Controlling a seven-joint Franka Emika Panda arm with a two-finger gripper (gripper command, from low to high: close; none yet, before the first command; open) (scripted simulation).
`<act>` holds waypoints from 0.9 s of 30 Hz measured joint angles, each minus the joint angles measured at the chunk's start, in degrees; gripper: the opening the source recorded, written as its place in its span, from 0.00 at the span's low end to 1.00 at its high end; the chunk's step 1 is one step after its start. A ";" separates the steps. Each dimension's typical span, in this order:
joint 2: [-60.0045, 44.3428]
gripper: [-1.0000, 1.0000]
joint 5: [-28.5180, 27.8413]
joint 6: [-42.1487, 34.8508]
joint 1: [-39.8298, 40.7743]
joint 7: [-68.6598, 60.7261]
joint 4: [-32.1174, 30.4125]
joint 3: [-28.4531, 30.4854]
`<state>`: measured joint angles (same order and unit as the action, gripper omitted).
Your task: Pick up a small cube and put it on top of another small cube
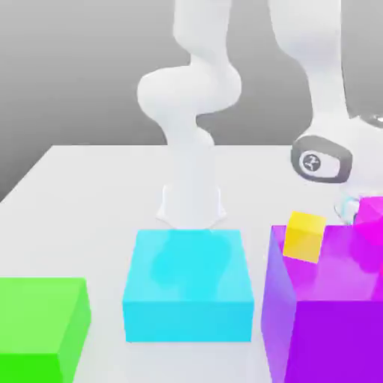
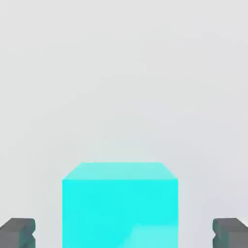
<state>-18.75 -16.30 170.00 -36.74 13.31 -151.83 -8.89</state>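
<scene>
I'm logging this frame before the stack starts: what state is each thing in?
gripper: open, holding nothing, fingertips wide apart either side of a cyan cube.
cyan cube: flat on the table, nothing on it.
green cube: flat on the table, nothing on it.
purple cube: on the table.
yellow cube: tilted, at the purple cube's top edge.

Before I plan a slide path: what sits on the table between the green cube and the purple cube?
In the exterior view, the cyan cube sits between the green cube and the large purple cube, with bare white table in the gaps on either side.
</scene>
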 joint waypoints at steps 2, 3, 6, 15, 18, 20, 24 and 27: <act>0.00 0.00 -0.02 -0.01 0.01 0.02 0.00 0.00; 0.00 0.00 -0.05 -0.04 0.02 0.05 0.00 -0.01; -0.56 0.00 -0.53 0.38 -0.40 0.43 0.12 0.49; 12.76 0.00 12.24 -13.20 3.56 -9.23 -0.36 -8.87; 13.37 0.00 13.44 -19.74 4.56 -13.47 5.18 -8.74; 13.53 0.00 13.97 -24.12 5.76 -16.57 9.26 -8.41; 13.80 0.00 14.97 -32.86 8.17 -22.81 17.53 -7.75; 14.01 0.00 15.71 -39.44 9.89 -27.52 23.76 -7.23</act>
<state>-4.74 -0.59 130.56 -26.85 -14.20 -128.06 -16.13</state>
